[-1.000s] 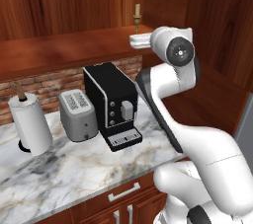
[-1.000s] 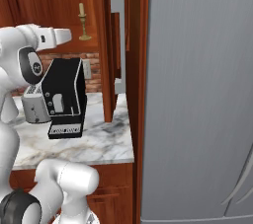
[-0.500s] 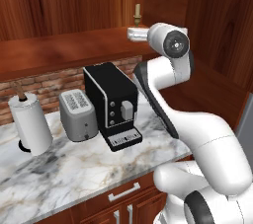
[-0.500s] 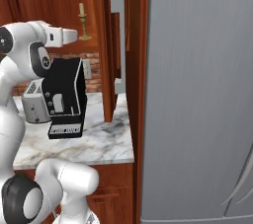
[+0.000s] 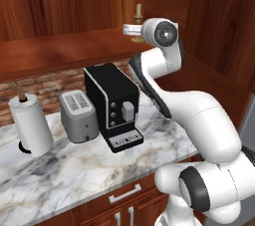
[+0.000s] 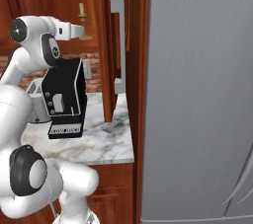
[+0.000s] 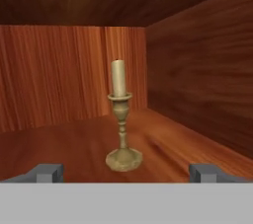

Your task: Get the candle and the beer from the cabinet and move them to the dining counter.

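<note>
The candle (image 7: 118, 78) is a cream taper in a slim brass candlestick. It stands upright on the wooden shelf of the cabinet (image 7: 59, 144), near the back right corner. My gripper (image 7: 126, 171) is open, its two dark fingertips (image 7: 47, 171) wide apart just short of the candlestick's round base, with nothing between them. From the left base view the hand (image 5: 128, 30) is level with the shelf (image 5: 60, 51), in front of the candle (image 5: 138, 12). In the right base view the gripper (image 6: 79, 31) sits just left of the candle (image 6: 82, 13). The beer and the dining counter are out of view.
Below the shelf, a marble counter (image 5: 74, 165) carries a black coffee machine (image 5: 112, 105), a silver toaster (image 5: 78, 116) and a paper towel roll (image 5: 31, 124). The open cabinet door with a long silver handle (image 6: 118, 45) stands right of the arm. A grey fridge (image 6: 197, 94) is beyond it.
The hand has risen a little and pushed further in along the shelf toward the candle. Its jaws stayed wide open.
</note>
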Controlling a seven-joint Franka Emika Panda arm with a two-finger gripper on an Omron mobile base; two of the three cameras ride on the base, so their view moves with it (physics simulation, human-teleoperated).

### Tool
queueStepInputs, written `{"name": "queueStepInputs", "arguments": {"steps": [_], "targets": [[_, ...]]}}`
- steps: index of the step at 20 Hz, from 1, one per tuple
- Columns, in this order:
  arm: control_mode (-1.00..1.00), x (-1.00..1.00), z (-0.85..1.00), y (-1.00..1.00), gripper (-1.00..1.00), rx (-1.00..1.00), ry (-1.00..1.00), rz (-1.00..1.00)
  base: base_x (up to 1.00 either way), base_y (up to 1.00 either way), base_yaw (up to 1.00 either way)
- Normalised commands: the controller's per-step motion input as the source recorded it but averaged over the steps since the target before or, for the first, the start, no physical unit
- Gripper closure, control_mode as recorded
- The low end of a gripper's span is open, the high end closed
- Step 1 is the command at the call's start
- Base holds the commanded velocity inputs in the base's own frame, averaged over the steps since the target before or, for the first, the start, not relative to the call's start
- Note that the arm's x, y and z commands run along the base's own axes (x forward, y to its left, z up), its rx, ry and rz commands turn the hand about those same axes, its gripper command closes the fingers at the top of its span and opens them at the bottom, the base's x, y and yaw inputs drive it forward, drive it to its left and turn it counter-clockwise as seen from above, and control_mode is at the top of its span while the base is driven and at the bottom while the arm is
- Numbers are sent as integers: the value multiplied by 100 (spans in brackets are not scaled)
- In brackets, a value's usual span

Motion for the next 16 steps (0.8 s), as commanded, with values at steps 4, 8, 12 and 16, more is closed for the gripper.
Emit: {"name": "queueStepInputs", "arguments": {"steps": [4,8,12,16], "targets": [[-100,56,-1,3,-100,0,6,0,0,0,0],[-100,46,0,0,-100,0,1,0,0,0,0],[-100,42,0,0,-100,0,0,0,0,0,0],[-100,41,0,-1,-100,0,0,0,0,0,0]]}}
